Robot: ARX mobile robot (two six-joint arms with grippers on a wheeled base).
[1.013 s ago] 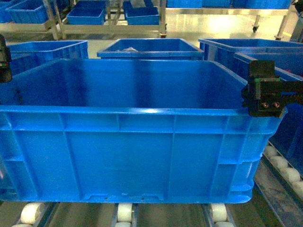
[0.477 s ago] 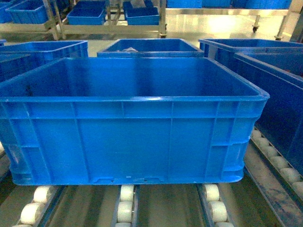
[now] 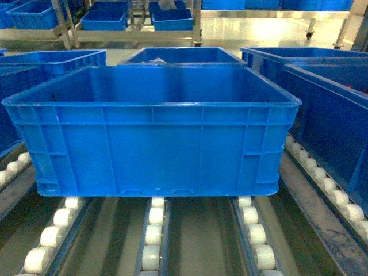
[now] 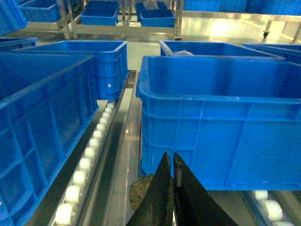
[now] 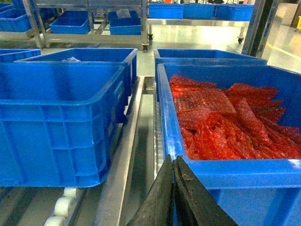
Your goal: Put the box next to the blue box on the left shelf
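Head view: box (image 3: 155, 135) sits free on the left shelf (image 3: 150, 230), centre of frame, no arm on it.

From the left wrist view I read the left pincer (image 4: 172, 162) as closed, tips together, holding nothing; the box is just ahead and to the upper right of it, near corner closest. The right pincer (image 5: 172, 165) is likewise closed and empty, low centre of its frame, with the box off to its left and a crate of red bags (image 5: 225, 122) to its right. The box's long side lies across the rollers, facing me. A neighbouring blue crate (image 4: 42, 127) stands at left, a rail gap apart. I judge the left arm slightly nearer for any nudge.
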